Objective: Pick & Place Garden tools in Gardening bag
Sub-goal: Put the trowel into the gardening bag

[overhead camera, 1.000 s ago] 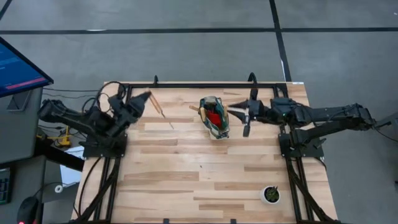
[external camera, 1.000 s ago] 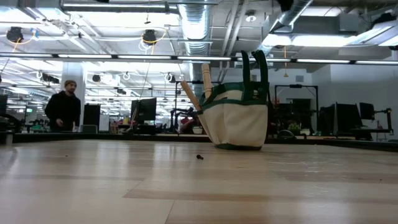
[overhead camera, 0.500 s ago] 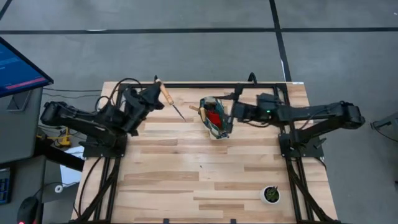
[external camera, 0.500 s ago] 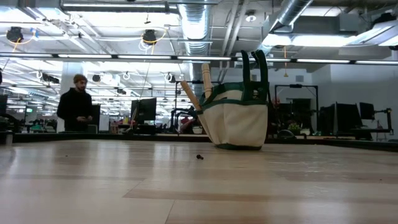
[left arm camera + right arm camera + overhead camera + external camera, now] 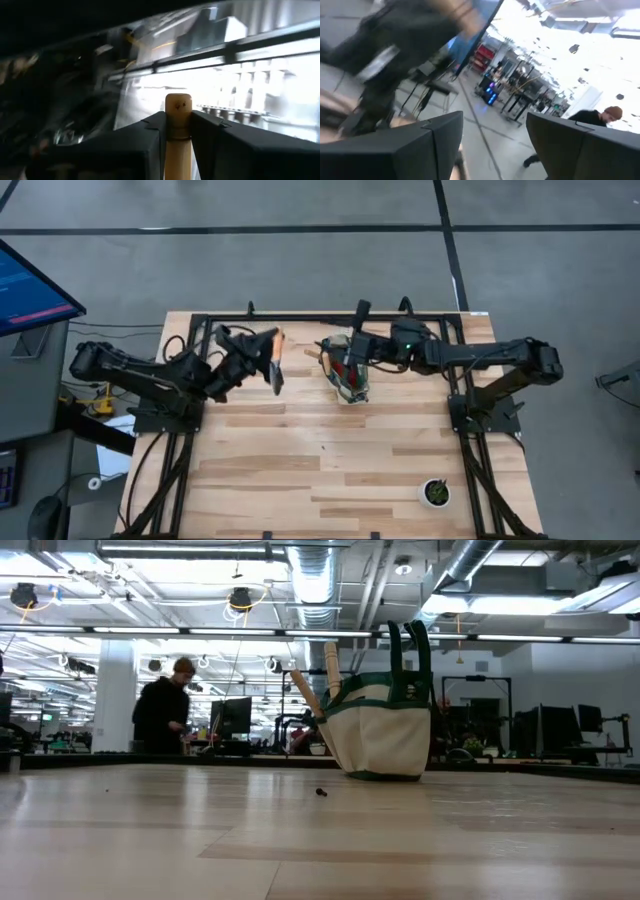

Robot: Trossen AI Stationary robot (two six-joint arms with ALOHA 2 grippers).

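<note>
On the desk point(image 5: 300, 470), the gardening bag point(image 5: 345, 368) stands toward twelve o'clock, wooden handles poking out. At its nine o'clock, the left gripper point(image 5: 268, 360) clamps a wooden-handled garden tool point(image 5: 277, 348) aloft. At its two o'clock, the right gripper point(image 5: 358, 345) hovers, fingers half open. A person point(image 5: 165, 710) stands far behind.

My left gripper point(image 5: 268, 360) is off the table, over its far left part, fingers point(image 5: 135, 145) clamped on a wooden handle point(image 5: 178, 135) (its end pokes out between them). My right gripper point(image 5: 355, 330) reaches in over the far middle, fingers point(image 5: 427, 145) half open, pointing about level.
</note>
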